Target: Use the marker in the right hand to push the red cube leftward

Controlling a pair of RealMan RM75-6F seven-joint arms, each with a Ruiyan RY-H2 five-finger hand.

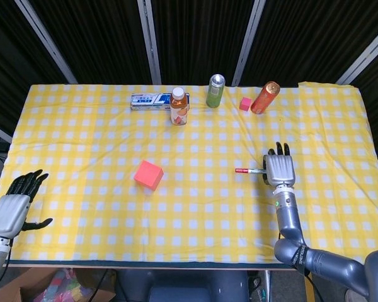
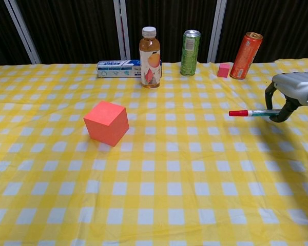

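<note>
The red cube (image 1: 148, 175) (image 2: 106, 123) sits on the yellow checked cloth, left of the table's middle. My right hand (image 1: 280, 169) (image 2: 293, 94) is far to the cube's right and holds a red-capped marker (image 1: 250, 170) (image 2: 250, 113) level, with the cap pointing left toward the cube. A wide stretch of cloth separates the marker tip from the cube. My left hand (image 1: 14, 204) hovers open at the table's front left edge, fingers spread, holding nothing; the chest view does not show it.
Along the back stand a blue-white box (image 1: 150, 100), an orange drink bottle (image 1: 179, 106) (image 2: 150, 50), a green can (image 1: 215, 90) (image 2: 190, 45), a small pink cube (image 1: 245, 104) (image 2: 224, 70) and an orange can (image 1: 265, 97) (image 2: 246, 48).
</note>
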